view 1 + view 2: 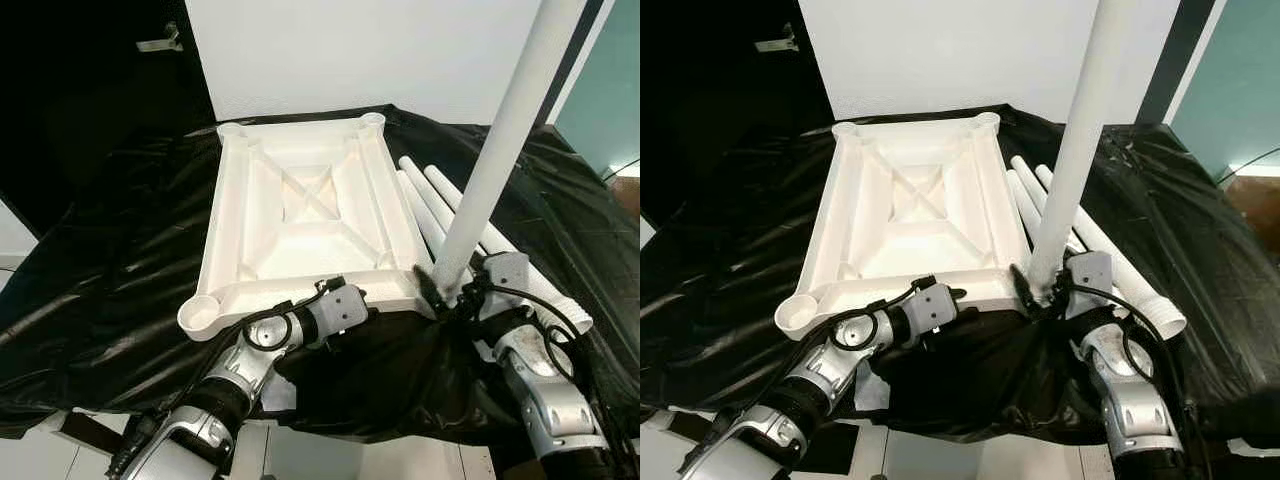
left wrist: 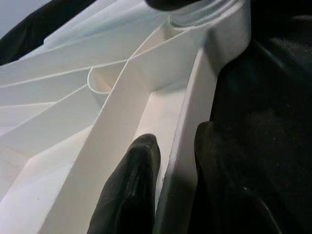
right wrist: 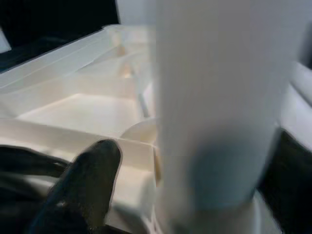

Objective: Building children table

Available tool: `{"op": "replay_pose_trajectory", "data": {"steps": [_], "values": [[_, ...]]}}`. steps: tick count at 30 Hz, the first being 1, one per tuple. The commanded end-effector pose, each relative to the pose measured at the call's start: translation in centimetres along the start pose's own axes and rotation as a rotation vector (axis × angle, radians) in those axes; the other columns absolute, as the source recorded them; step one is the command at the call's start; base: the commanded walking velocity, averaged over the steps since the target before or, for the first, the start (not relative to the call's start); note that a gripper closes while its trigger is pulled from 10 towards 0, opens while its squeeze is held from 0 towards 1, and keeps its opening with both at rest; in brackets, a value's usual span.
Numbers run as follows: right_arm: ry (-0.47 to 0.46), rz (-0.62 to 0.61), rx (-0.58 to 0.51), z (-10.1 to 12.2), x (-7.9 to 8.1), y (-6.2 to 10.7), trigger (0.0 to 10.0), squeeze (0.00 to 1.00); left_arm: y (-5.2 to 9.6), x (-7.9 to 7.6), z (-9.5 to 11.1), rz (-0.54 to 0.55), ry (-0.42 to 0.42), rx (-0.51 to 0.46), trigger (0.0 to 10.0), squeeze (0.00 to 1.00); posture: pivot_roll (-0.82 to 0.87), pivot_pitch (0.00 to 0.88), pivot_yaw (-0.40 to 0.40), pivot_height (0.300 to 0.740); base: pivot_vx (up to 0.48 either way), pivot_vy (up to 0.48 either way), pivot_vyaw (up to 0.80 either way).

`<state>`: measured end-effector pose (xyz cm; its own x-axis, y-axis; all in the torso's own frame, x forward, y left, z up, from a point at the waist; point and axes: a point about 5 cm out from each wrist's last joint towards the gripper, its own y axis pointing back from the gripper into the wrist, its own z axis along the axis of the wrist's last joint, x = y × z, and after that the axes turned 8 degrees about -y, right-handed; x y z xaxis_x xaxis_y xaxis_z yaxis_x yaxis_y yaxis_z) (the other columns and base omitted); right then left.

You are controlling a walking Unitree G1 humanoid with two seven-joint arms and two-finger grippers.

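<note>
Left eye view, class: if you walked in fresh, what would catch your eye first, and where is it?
The tall white table leg stands upright at the near right corner of the upside-down white tabletop, held at its base by the right gripper. The left gripper pinches the tabletop's near rim. Three more spare legs lie on the black plastic sheet to the right.

The upturned rectangular plastic tabletop (image 1: 300, 215) is plain white, its underside ribbed in a crossed X pattern, and the upright round plastic leg (image 1: 495, 150) and the loose round legs (image 1: 440, 205) lying beside it are the same white. They lie on a glossy, crinkled black plastic sheet (image 1: 110, 230) over the worktop. Both silver arms end in black fingers: left end effector (image 2: 170, 190), right end effector (image 1: 440, 295).
</note>
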<state>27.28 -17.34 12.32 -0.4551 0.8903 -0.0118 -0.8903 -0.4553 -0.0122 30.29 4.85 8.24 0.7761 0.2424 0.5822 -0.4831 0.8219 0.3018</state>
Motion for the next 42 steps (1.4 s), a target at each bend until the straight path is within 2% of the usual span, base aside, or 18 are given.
{"op": "replay_pose_trajectory", "data": {"steps": [1,7,11,14,15,19,20,27,28,29,30,32,33,34,38,39,40,42], "values": [[-0.045,0.066,0.04,-0.7,0.7,-0.3,0.0,0.0,0.7,-2.8,-2.9,-0.08,0.07,0.14,10.0,0.0,-0.06,0.019,-0.007,0.74,0.0,0.0,0.0],[-0.079,0.06,0.057,-1.0,0.5,-0.4,0.0,0.0,0.8,-3.0,-3.1,-0.072,0.078,0.145,10.0,0.0,-0.05,0.018,-0.01,0.74,0.0,0.0,0.0],[-0.136,0.001,0.051,-1.3,0.5,-0.3,0.0,0.0,0.8,-3.0,-3.1,-0.073,0.079,0.145,10.0,0.0,-0.05,0.02,-0.007,0.74,0.0,0.0,0.0],[-0.151,-0.232,-0.004,-2.2,0.9,0.5,0.0,0.0,0.8,-2.9,-3.1,-0.079,0.074,0.143,10.0,0.0,-0.05,0.021,-0.007,0.74,0.0,0.0,0.0],[-0.151,-0.232,-0.004,-2.2,0.9,0.5,0.0,0.0,0.8,-2.9,-3.1,-0.079,0.074,0.143,10.0,0.0,-0.05,0.021,-0.007,0.74,0.0,0.0,0.0],[-0.159,-0.377,-0.042,-2.6,1.4,1.1,0.0,0.0,0.8,-2.9,-3.1,-0.08,0.071,0.141,10.0,0.0,-0.05,0.018,-0.004,0.74,0.0,0.0,0.0],[-0.171,-0.45,-0.066,-2.7,1.8,1.2,0.0,0.0,0.9,-2.8,-3.1,-0.08,0.068,0.142,10.0,0.0,-0.04,0.014,-0.001,0.74,0.0,0.0,0.0],[-0.156,-0.527,-0.083,-2.5,1.6,0.9,0.0,0.0,1.1,-2.5,-3.2,-0.074,0.064,0.149,10.0,0.0,-0.03,0.013,-0.002,0.74,0.0,0.0,0.0],[-0.153,-0.519,-0.074,-2.5,1.6,0.8,3.5,0.0,1.1,-2.5,-3.3,-0.073,0.065,0.15,10.0,0.0,-0.03,0.013,-0.001,0.74,0.0,0.0,0.0],[-0.153,-0.519,-0.074,-2.5,1.6,0.8,3.5,0.0,1.1,-2.5,-3.3,-0.073,0.065,0.15,10.0,0.0,-0.03,0.013,-0.001,0.74,0.0,0.0,0.0],[-0.133,-0.489,-0.075,-2.4,1.8,0.6,10.0,0.0,1.1,-2.7,-3.3,-0.075,0.066,0.15,10.0,0.0,-0.03,0.015,0.002,0.74,0.0,0.0,0.0],[-0.12,-0.455,-0.081,-2.2,2.0,0.4,10.0,0.0,1.2,-2.8,-3.3,-0.076,0.066,0.15,10.0,0.0,-0.03,0.016,0.004,0.74,0.0,0.0,0.0],[-0.105,-0.42,-0.09,-1.9,2.2,0.3,10.0,0.9,1.3,-2.8,-3.4,-0.079,0.067,0.15,10.0,0.0,-0.03,0.016,0.008,0.74,0.0,0.0,0.0],[-0.099,-0.383,-0.108,-1.6,2.3,0.3,10.0,1.0,1.3,-2.9,-3.4,-0.08,0.067,0.151,10.0,0.0,-0.03,0.016,0.008,0.74,0.0,0.0,0.0],[-0.068,-0.206,-0.108,-0.8,2.3,0.1,10.0,1.0,1.4,-2.7,-3.5,-0.08,0.064,0.154,10.0,0.0,-0.02,0.015,0.011,0.74,0.0,0.0,0.0],[-0.068,-0.206,-0.108,-0.8,2.3,0.1,10.0,1.0,1.4,-2.7,-3.5,-0.08,0.064,0.154,10.0,0.0,-0.02,0.015,0.011,0.74,0.0,0.0,0.0],[-0.01,-0.117,-0.075,-0.6,1.7,0.0,10.0,0.0,1.4,-2.5,-3.5,-0.074,0.062,0.157,10.0,0.0,-0.02,0.015,0.006,0.74,0.0,0.0,0.0],[0.01,-0.081,-0.053,-0.6,1.3,0.0,10.0,0.0,1.3,-2.5,-3.4,-0.069,0.064,0.157,10.0,0.0,-0.02,0.01,0.0,0.74,0.0,0.0,0.0]]}}
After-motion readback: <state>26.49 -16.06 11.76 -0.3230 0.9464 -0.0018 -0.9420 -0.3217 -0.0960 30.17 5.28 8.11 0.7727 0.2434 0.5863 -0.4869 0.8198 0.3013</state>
